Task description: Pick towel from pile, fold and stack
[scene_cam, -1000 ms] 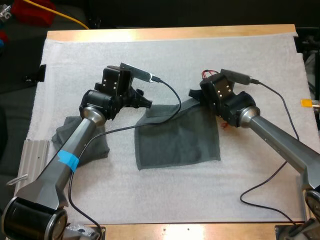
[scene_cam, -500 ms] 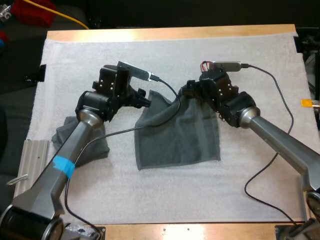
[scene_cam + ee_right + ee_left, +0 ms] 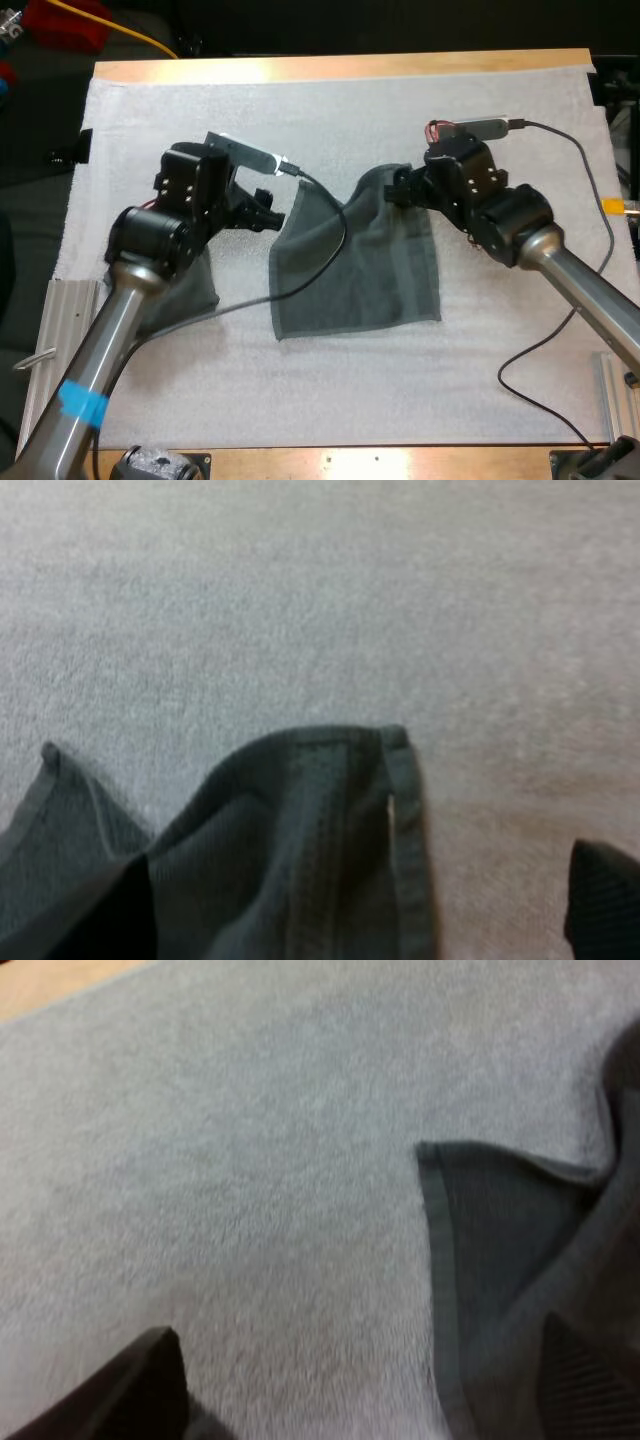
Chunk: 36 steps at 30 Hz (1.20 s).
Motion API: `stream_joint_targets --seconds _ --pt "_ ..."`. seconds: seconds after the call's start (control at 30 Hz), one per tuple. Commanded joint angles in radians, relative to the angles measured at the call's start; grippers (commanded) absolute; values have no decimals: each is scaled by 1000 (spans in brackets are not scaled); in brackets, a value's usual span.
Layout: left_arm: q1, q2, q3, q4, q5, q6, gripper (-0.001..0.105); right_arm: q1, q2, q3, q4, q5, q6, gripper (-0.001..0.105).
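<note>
towel (image 3: pixel 358 270) is lying on the mat (image 3: pixel 500 350), far edge standing up | left gripper (image 3: pixel 272 210) and right gripper (image 3: pixel 396 188) are up high near its far corners, grip: open | near edge is pointing toward me

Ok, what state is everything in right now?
Spread dark grey-green towel: near part flat on white mat, far edge bunched up.
Crumpled dark grey-green towel: heaped, partly under left arm.
Left claw: high above the table, left of spread towel, open.
Right claw: high above far-right corner, open.
</note>
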<state>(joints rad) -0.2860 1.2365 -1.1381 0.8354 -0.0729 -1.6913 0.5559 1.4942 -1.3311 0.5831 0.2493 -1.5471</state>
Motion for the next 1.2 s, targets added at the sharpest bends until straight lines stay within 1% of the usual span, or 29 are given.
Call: stream_joint_targets --seconds 0.0,0.13,0.23,0.33,0.4,0.63,0.83,0.97,1.1,1.17 --pt "-1 -27 -2 28 11 -9 69 -4 -22 -4 37 -7 -11 79" --pt "-1 -108 -2 88 71 -32 69 -4 -82 -4 157 -7 -34 79" --pt "-1 -165 -2 120 122 -67 69 -4 -121 -4 220 -7 -64 79" --pt "-1 -223 -2 159 159 -93 69 -4 -163 -4 266 -7 -71 79" --pt "-1 -256 -2 175 173 -102 69 -4 -189 -4 295 -9 -71 79" --pt "-1 -367 -2 299 226 -108 69 -4 -282 -4 426 -44 -59 79" --pt "-1 -425 -2 390 234 -113 69 -4 -353 -4 526 -105 -44 79" --pt "-1 -457 -1 437 234 -116 69 -4 -403 2 575 -107 -33 79" --pt "-1 -484 1 475 237 -117 69 -4 -467 53 576 -143 -17 79" --pt "-1 -492 1 504 259 -117 69 -4 -507 99 575 -156 9 79"
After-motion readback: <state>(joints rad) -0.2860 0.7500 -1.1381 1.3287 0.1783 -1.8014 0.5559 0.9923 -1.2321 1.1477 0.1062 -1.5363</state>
